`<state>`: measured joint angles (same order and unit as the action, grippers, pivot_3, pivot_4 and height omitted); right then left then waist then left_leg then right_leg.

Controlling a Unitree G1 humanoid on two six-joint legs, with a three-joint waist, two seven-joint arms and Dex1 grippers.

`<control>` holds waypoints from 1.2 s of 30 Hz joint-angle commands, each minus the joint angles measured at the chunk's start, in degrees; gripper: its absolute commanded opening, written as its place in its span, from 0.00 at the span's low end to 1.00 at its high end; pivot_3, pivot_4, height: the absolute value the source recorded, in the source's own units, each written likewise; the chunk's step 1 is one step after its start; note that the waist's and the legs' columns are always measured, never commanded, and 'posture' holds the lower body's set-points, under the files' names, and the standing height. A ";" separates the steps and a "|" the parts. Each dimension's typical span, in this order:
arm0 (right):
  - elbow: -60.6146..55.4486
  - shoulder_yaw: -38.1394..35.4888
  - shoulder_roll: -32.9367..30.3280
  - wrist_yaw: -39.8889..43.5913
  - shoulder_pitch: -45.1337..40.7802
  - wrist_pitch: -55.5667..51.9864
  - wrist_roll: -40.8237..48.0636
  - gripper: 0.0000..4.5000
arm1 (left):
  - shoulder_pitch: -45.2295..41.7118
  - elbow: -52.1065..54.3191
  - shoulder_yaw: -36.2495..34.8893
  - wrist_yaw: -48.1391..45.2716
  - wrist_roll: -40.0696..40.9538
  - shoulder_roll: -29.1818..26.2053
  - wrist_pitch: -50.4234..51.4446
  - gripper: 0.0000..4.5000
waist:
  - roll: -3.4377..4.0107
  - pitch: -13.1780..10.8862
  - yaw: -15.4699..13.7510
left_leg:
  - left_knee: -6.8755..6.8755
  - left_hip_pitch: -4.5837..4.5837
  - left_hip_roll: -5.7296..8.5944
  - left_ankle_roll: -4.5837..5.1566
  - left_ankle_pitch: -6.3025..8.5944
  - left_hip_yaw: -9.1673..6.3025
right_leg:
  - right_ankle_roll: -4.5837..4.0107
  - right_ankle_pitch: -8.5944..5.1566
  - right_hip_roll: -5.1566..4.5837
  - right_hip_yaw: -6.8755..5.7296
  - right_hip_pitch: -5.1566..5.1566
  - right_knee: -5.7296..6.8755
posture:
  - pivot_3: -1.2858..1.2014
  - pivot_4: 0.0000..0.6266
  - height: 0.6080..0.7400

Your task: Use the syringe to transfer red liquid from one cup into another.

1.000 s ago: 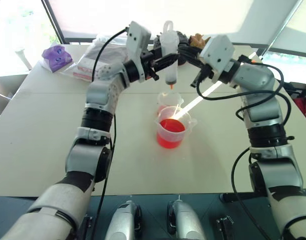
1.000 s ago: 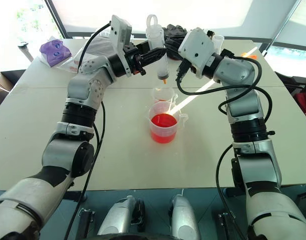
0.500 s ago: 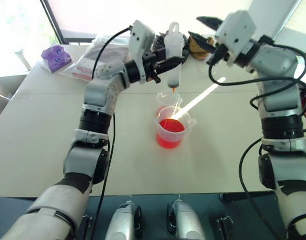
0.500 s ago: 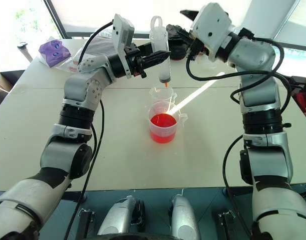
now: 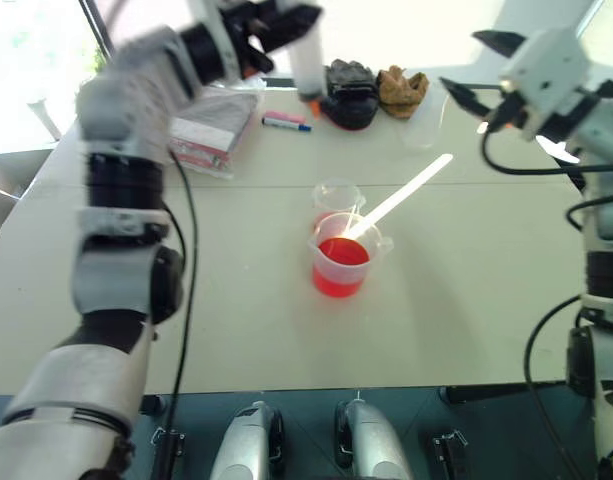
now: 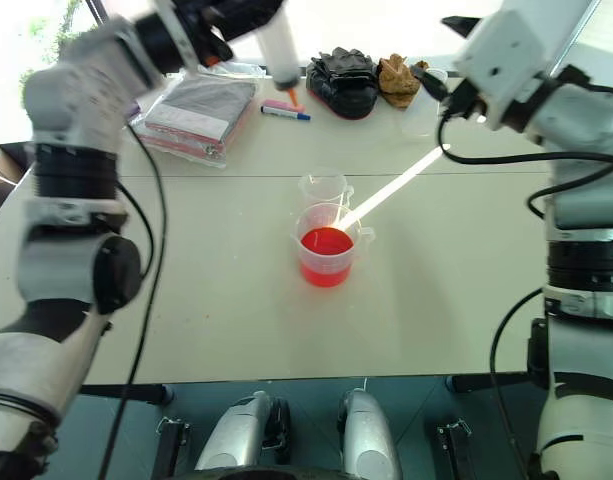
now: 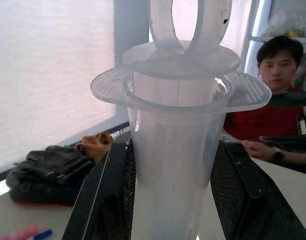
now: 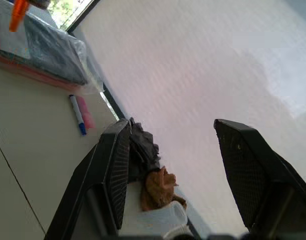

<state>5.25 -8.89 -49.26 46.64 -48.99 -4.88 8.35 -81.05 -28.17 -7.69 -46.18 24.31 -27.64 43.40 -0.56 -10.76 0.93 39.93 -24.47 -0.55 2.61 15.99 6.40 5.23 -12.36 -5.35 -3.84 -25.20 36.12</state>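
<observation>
Left eye view — left hand clamping syringe, lifted away from beakers; right hand now open, empty.

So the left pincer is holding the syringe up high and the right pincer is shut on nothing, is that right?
Not quite. The left pincer does hold the syringe up high, but the right pincer is open, not shut. The right wrist view shows its two fingers standing well apart with nothing between them.
</observation>
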 commanded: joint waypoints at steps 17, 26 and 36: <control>-35.70 -12.28 -13.34 18.12 19.37 -41.47 46.98 0.61 | 8.10 1.06 35.15 -7.19 4.81 -16.62 49.10 0.36 | -0.04 -0.02 -0.27 | 0.07 -0.02 -0.02 0.26 0.17 -0.08 | -0.04 -0.02 -0.17 0.10 -0.01 0.05 | 0.52 0.24 1.00; -39.47 -9.09 -9.99 10.68 20.48 -41.93 48.95 0.61 | 14.51 4.16 35.42 -3.26 6.65 -13.52 49.10 0.36 | -0.08 -0.04 -0.71 | 0.09 -0.09 0.01 0.00 0.06 -0.14 | -0.33 -0.13 -0.42 0.13 -0.11 0.02 | 0.52 0.24 1.00; -39.82 -7.62 -9.88 8.22 23.95 -41.10 47.08 0.63 | 11.40 -0.97 30.07 -0.38 3.97 -11.78 48.02 1.00 | -0.08 -0.04 -1.23 | 0.06 -0.19 0.03 -0.02 0.06 -0.17 | -0.44 -0.16 -0.51 0.13 -0.23 0.01 | 0.52 0.24 1.00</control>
<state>-33.69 -15.90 -59.02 55.22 -25.22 -47.05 56.03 -67.27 -28.32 25.60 -47.08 29.12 -38.80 91.81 -0.64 -10.80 -0.30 39.99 -24.70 -0.52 2.61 16.06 6.23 4.78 -12.51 -5.87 -3.71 -25.45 36.13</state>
